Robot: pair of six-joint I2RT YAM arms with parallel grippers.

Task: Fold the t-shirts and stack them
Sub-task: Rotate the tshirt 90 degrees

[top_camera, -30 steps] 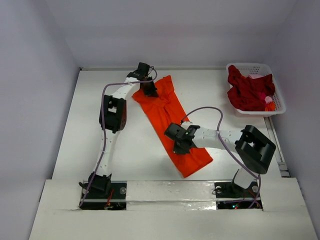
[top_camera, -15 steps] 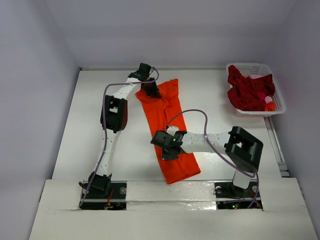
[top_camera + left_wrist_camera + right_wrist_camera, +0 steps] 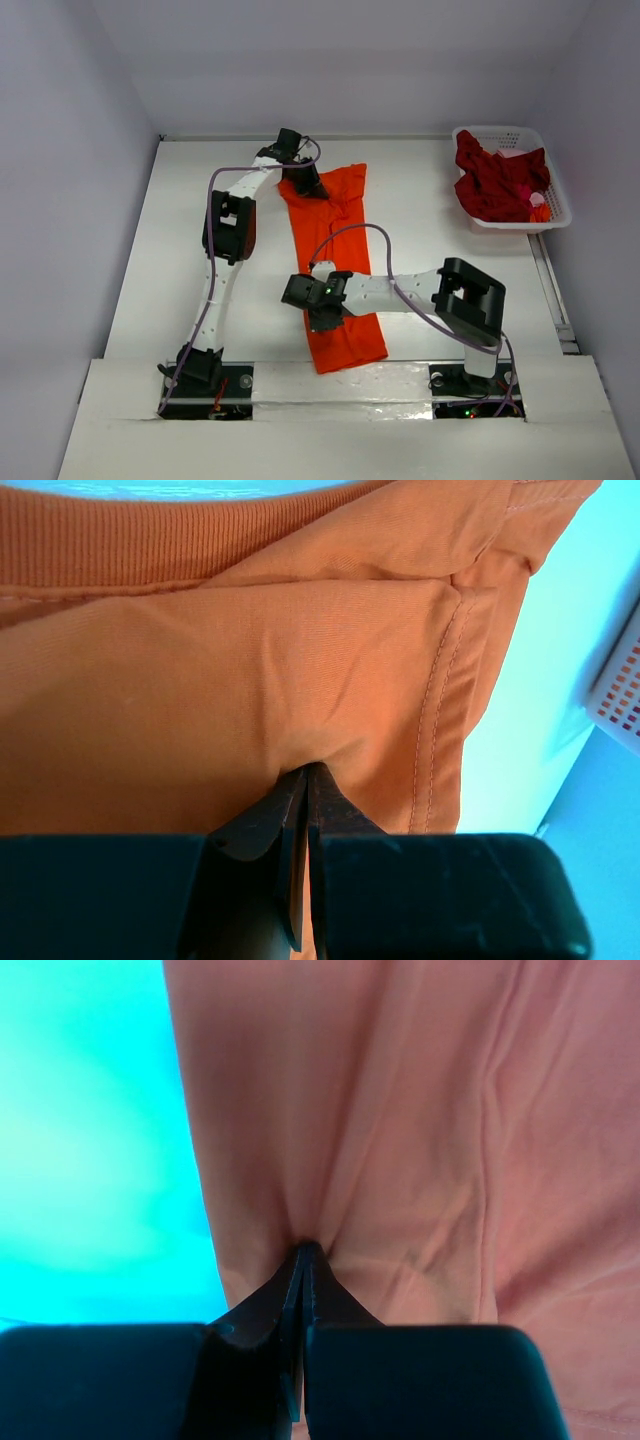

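We see the left pincer (image 3: 310,188) at the far side of the bench (image 3: 170,260), its jaws pressed together on a pinch of the orange t-shirt (image 3: 330,205). In its wrist view the cloth puckers up into the tips. The ribbed collar runs across just beyond them, and a stitched hem runs down to their right.

The shirt lies folded into a long narrow strip on the middle of the bench. It runs from that pincer at the far end down toward the near edge, slanting slightly rightward.

The right pincer (image 3: 325,320) sits on the strip's left edge toward its near end. It is likewise clamped flat on a fold of orange cloth, with bare bench just left of the tips.

Well apart, at the far right, the crimson t-shirt (image 3: 495,185) lies crumpled inside a white lattice basket (image 3: 512,226).
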